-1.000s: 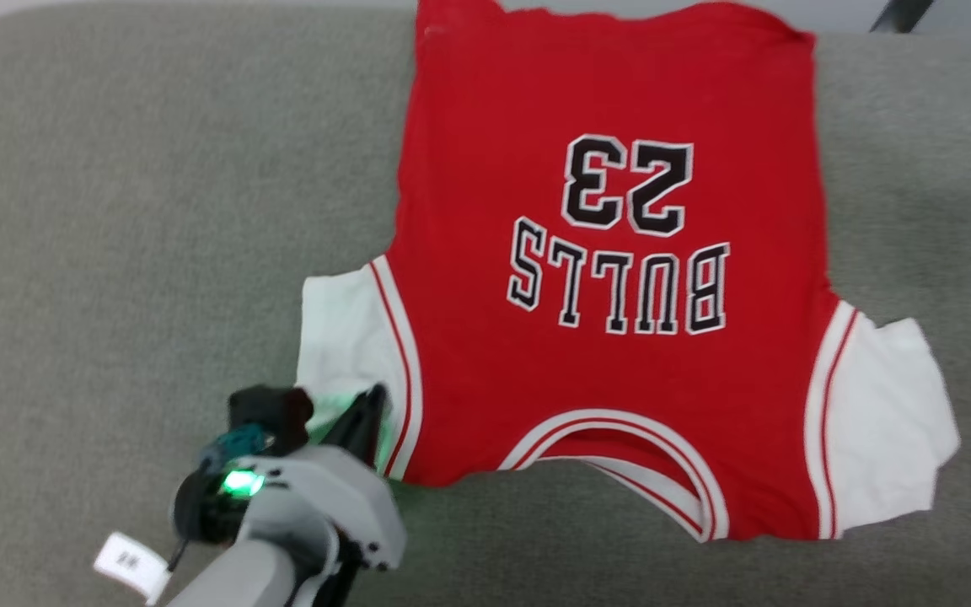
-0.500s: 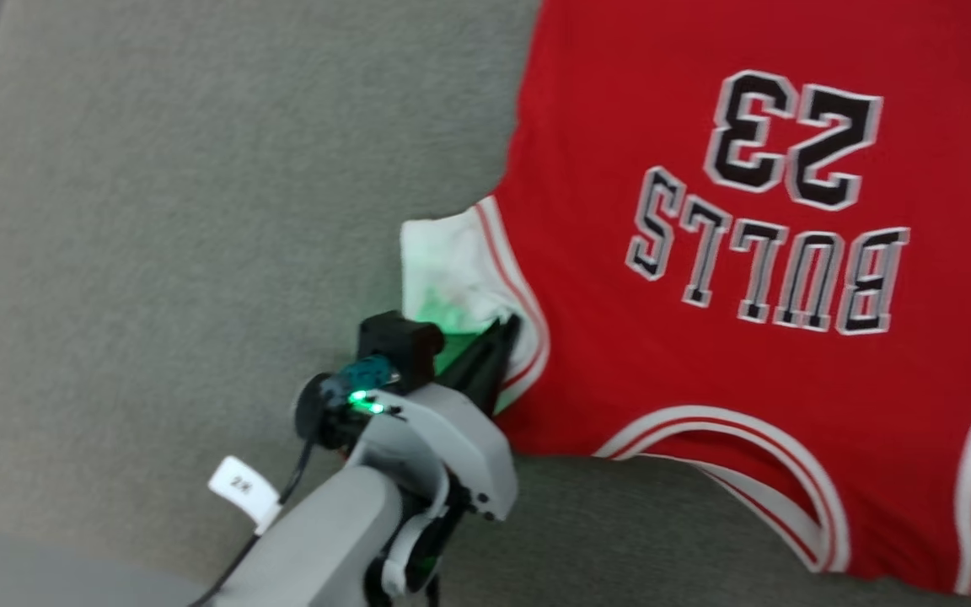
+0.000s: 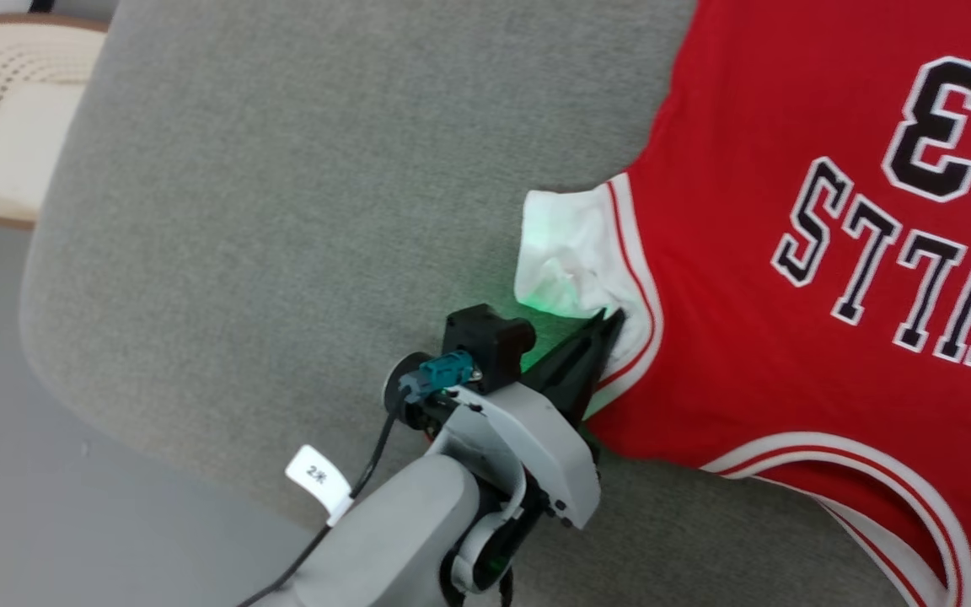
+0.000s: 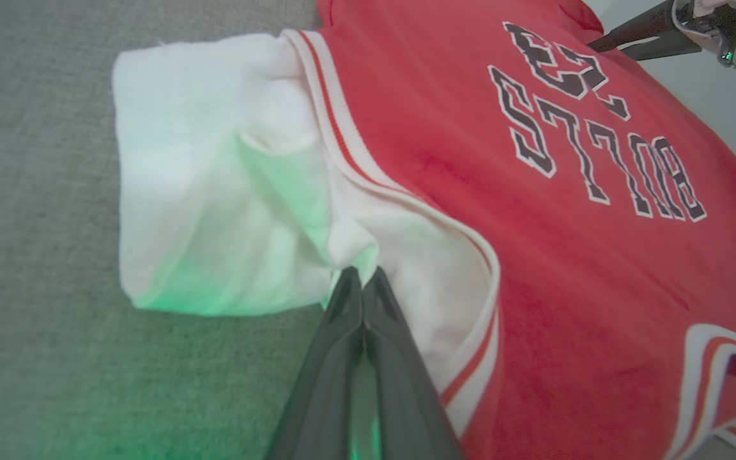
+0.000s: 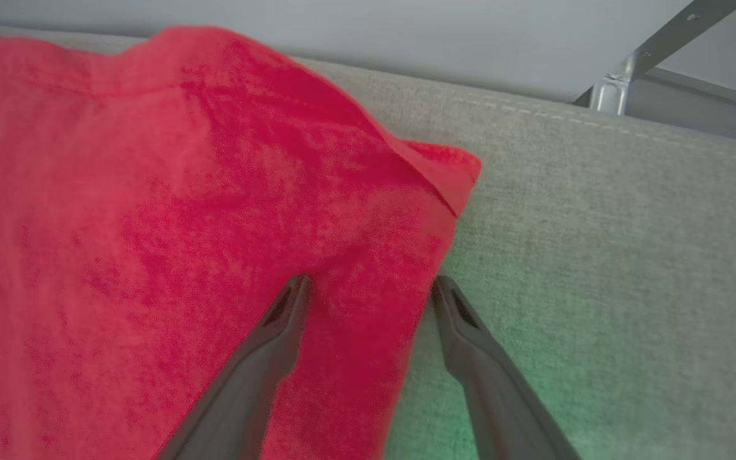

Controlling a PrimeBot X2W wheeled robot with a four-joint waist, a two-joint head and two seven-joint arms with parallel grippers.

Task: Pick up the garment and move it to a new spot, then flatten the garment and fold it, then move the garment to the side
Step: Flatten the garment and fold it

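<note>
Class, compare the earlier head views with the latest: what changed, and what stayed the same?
The head camera swung left, so the whole picture shifted; the garment itself has not clearly moved. Its white sleeve looks slightly more bunched. The left gripper stays shut on that sleeve.

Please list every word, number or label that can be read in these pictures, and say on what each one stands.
"BULLS": black block letters edged in white, on the chest of the red jersey-style T-shirt with white sleeves.
"23": black number edged in white, on the same chest, next to the word.
"2" and a second sign too blurred to read: small white tag beside the pale left forearm.
</note>
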